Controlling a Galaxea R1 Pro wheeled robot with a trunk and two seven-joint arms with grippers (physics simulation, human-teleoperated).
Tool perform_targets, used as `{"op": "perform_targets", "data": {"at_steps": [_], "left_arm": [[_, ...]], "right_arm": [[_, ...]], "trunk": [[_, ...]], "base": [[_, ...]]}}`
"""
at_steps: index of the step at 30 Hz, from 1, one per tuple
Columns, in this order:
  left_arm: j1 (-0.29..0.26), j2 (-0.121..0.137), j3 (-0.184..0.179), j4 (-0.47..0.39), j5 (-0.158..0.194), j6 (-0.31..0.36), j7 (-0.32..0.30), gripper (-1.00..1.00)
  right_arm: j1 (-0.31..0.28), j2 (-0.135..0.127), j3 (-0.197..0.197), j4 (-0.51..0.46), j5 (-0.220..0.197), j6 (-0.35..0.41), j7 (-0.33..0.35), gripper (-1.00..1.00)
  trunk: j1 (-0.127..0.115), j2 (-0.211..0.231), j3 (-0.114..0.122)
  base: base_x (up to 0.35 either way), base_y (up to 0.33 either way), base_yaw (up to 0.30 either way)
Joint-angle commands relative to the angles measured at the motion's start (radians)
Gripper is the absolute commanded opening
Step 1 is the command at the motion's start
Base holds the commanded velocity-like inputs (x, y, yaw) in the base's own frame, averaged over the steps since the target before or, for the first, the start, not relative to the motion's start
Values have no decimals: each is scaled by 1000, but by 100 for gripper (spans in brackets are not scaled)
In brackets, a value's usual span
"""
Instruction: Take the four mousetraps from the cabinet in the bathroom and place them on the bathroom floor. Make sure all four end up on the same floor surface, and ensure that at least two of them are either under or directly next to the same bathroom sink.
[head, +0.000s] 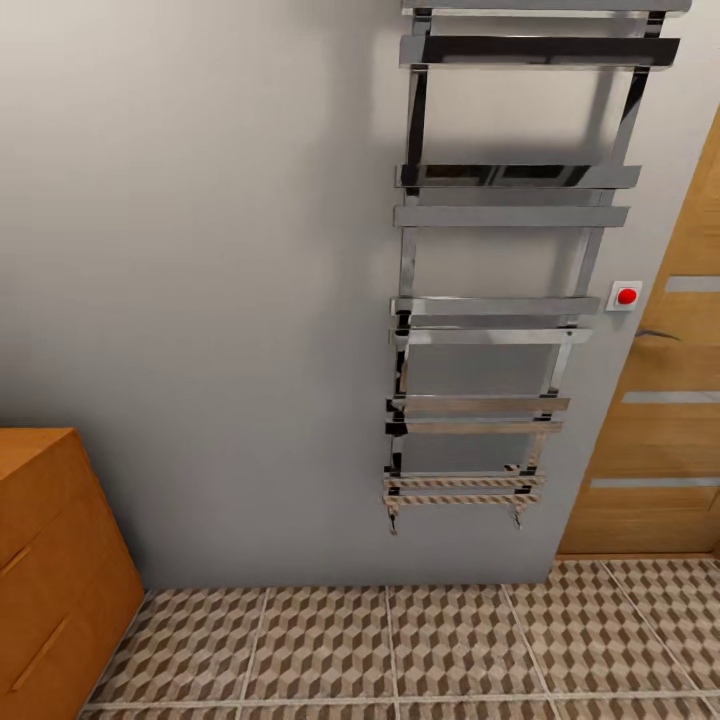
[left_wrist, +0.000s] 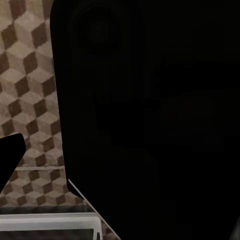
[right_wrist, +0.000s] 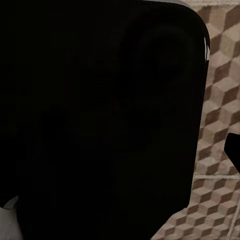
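Task progress is judged as early: no mousetraps are seen on the tiles, and nothing in these frames indicates that any has been fetched or placed. In the head view, at far left, a corner of the cabinet (head: 50, 560) is seen against the grey wall (head: 200, 300), its grooved drawer fronts shut as far as can be told. The bathroom floor (head: 400, 640) runs along the lower edge, its cube-patterned tiles bare in the visible strip. Further right, a chrome towel rail (head: 500, 300) is mounted on the wall, then a small red button (head: 626, 296), then a wooden door (head: 670, 420) at the right edge. Arm pose cannot be read from the head view. Both wrist views are largely blocked by a dark body close to the lens, with patterned floor (left_wrist: 25, 90) beside it, which suggests the arms hang tucked and pointing downward. Whether either tool is released or clenched cannot be told.
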Motion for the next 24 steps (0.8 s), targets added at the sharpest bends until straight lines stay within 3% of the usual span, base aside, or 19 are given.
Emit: {"op": "perform_targets", "data": {"at_steps": [1, 16, 24], "left_arm": [[0, 0, 0, -1, 0, 0, 0, 100], [0, 0, 0, -10, 0, 0, 0, 100], [0, 1, -1, -10, 0, -35, 0, 100]], "right_arm": [[0, 0, 0, -2, 0, -2, 0, 100], [0, 0, -2, -10, -1, -2, -1, 100], [0, -1, -3, -28, -1, -3, -2, 100]], "trunk": [[0, 0, -1], [0, 0, -1], [0, 0, -2]], "base": [[0, 0, 0], [0, 0, 2], [0, 0, 124]]}}
